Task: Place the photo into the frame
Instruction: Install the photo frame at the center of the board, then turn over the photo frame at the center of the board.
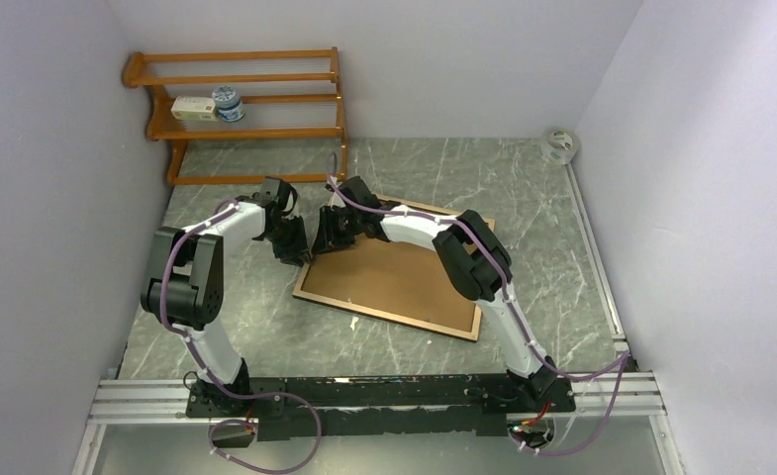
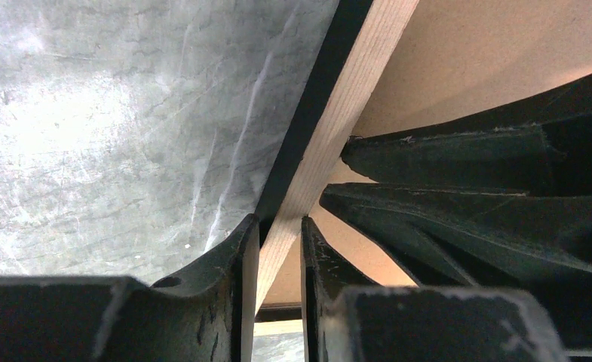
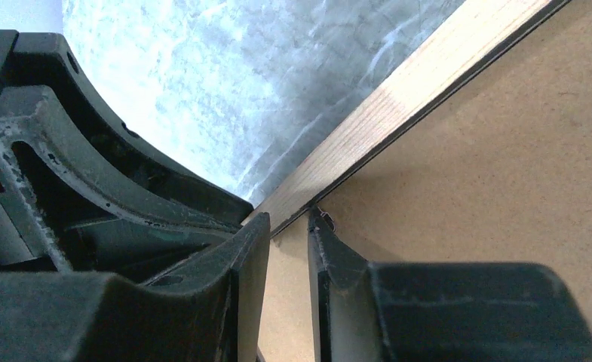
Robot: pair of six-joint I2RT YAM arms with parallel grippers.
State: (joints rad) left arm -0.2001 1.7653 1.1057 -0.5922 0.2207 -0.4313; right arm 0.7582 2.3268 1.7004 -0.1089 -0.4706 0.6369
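The frame (image 1: pixel 389 315) lies back-up on the table with the brown backing board (image 1: pixel 404 277) lying in it. My left gripper (image 1: pixel 295 247) is at the frame's left edge. In the left wrist view its jaws (image 2: pixel 280 226) are shut across the light wood rail (image 2: pixel 338 113). My right gripper (image 1: pixel 327 237) is next to it on the same edge. In the right wrist view it (image 3: pixel 289 222) is nearly shut with nothing between the jaws. Its tips rest on the backing board (image 3: pixel 489 188) beside the rail (image 3: pixel 406 90), at a small metal tab (image 3: pixel 326 220). The photo is out of view.
An orange-brown shelf rack (image 1: pixel 255 99) stands at the back left with a small box (image 1: pixel 194 109) and a jar (image 1: pixel 229 103) on it. A tape roll (image 1: pixel 560 145) lies at the back right. The two grippers are close together.
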